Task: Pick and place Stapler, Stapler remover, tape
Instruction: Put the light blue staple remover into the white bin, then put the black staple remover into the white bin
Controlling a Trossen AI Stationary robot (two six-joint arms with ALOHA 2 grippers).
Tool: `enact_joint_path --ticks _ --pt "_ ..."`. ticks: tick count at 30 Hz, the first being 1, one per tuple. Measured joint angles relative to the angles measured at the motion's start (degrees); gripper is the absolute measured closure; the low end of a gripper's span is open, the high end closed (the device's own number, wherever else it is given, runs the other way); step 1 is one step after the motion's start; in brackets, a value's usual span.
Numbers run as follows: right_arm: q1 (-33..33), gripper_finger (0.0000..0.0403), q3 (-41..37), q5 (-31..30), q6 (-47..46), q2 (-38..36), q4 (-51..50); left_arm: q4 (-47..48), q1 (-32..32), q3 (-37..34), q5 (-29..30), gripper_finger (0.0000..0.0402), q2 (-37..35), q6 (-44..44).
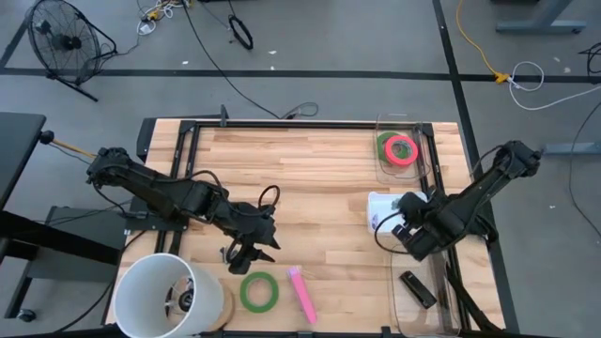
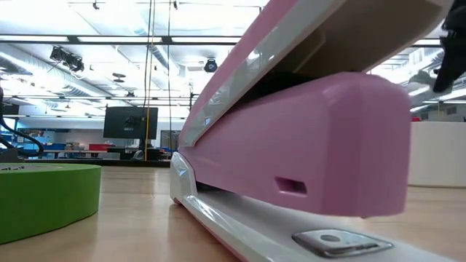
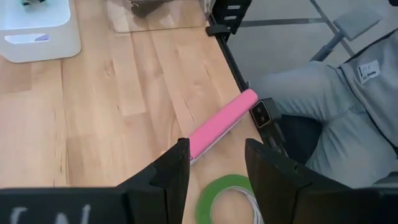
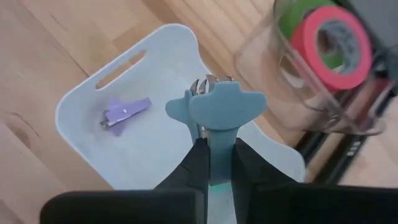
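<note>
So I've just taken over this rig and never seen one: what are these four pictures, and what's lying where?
Two robot arms work at a wooden table. One picture looks straight down, one sits at table height, and each wrist carries a camera. The left gripper, open, hovers by a green tape roll and the pink stapler. The right gripper holds a blue staple remover over a white bin containing a purple one. A clear container holds red-pink tape on green.

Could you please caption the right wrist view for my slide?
Right gripper holds a blue staple remover above a white bin containing a purple one.
</note>
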State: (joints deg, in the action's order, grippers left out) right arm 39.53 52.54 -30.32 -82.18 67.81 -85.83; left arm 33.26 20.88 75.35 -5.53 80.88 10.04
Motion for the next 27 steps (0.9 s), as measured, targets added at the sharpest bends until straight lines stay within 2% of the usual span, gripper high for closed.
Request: enact_joint_path --ticks 9,19,24,27 --pt "-2.8 0.0373 -10.4 3.0 1.2 -7.9 10.7 0.0 -0.1 0.0 2.1 0.0244 0.0 -0.2" --pt "-2.8 0.0244 -11.7 2.3 5.7 -8.2 15.1 0.0 -0.1 0.0 6.7 0.0244 0.0 -0.2" --pt "-2.8 0.0214 -11.6 2.8 6.3 -8.2 17.9 0.6 -0.1 0.0 8.4 0.0244 0.1 2.1" --pt "-2.8 0.0208 -9.8 1.7 9.0 -8.2 21.9 4.3 -0.1 0.0 8.4 0.0243 0.1 5.2"
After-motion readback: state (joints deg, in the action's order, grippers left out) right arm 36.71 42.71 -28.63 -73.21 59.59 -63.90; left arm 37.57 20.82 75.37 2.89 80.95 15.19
